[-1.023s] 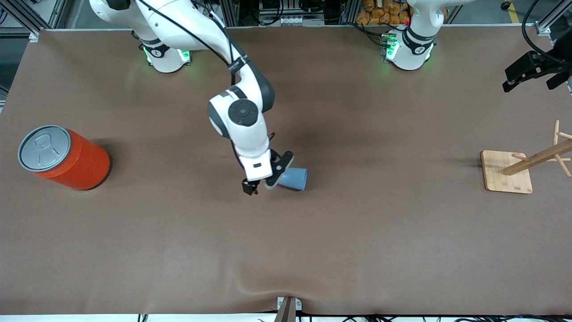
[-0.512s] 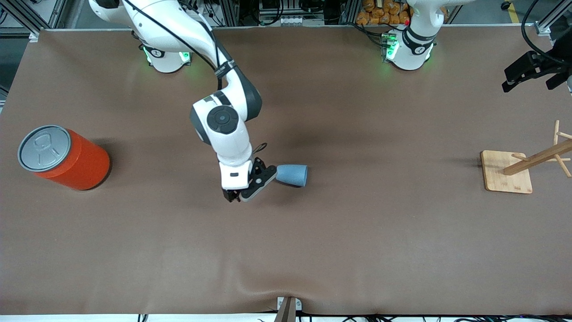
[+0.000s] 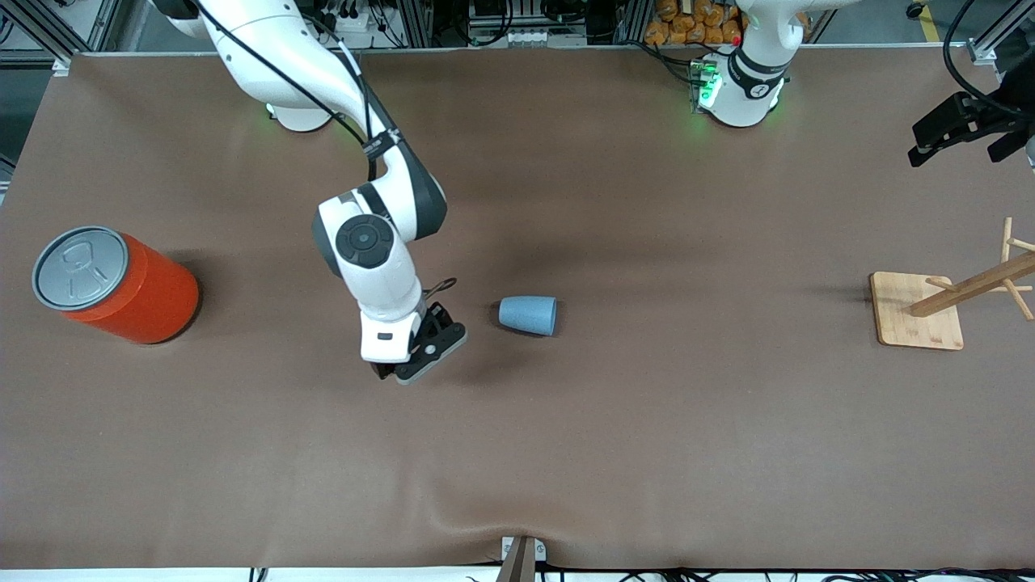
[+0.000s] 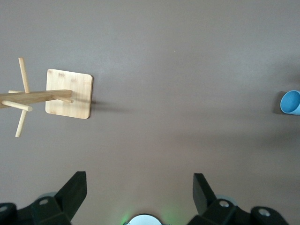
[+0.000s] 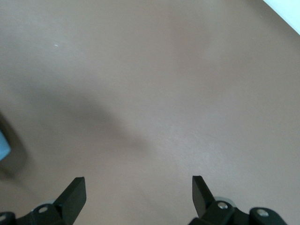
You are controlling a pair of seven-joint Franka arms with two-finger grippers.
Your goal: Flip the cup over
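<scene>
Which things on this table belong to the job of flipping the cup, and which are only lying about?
For the job:
- small light-blue tapered cup, lying on its side mid-table
- right gripper, open, empty, over bare table beside the cup

Lying about:
- large orange cylinder can with grey lid, toward the right arm's end
- wooden peg stand on a square base, toward the left arm's end

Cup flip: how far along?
Not done: the cup lies on its side on the table, untouched. In hand: nothing. The right end effector is open over bare table beside the cup; the left end effector waits open, raised. Left: grasp, upend, set down.
</scene>
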